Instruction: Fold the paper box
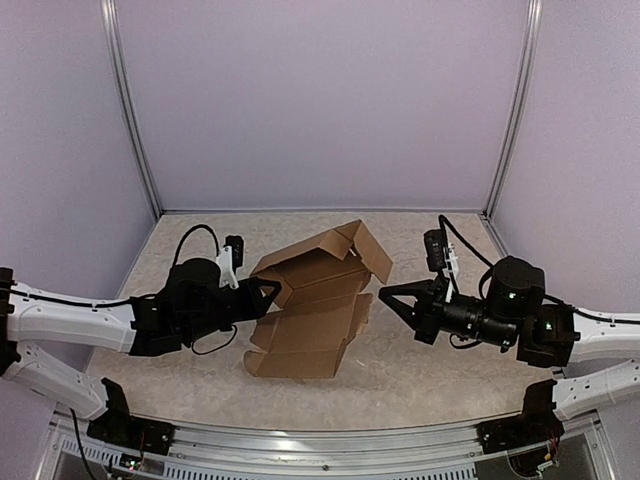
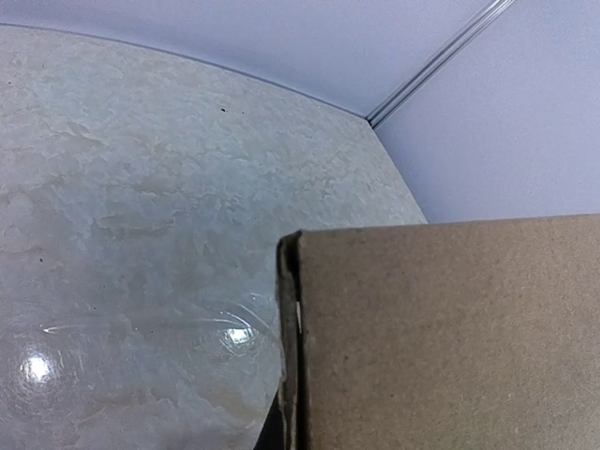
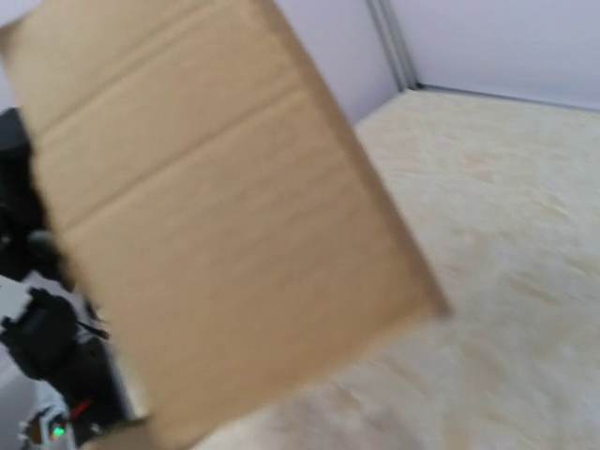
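Observation:
The paper box (image 1: 312, 305) is a brown die-cut cardboard sheet held up partly folded over the table's middle, with a back flap (image 1: 368, 248) standing up. My left gripper (image 1: 276, 288) is at the box's left wall, and its tips look closed on that edge. In the left wrist view the doubled cardboard edge (image 2: 292, 356) sits right at the jaws and the panel (image 2: 450, 337) hides the fingers. My right gripper (image 1: 383, 294) has its tips together just off the box's right edge, holding nothing. The right wrist view shows a blurred cardboard panel (image 3: 216, 216) close ahead.
The beige mottled tabletop (image 1: 420, 365) is enclosed by pale lilac walls with metal corner posts (image 1: 132, 110). A metal rail (image 1: 330, 440) runs along the near edge between the arm bases.

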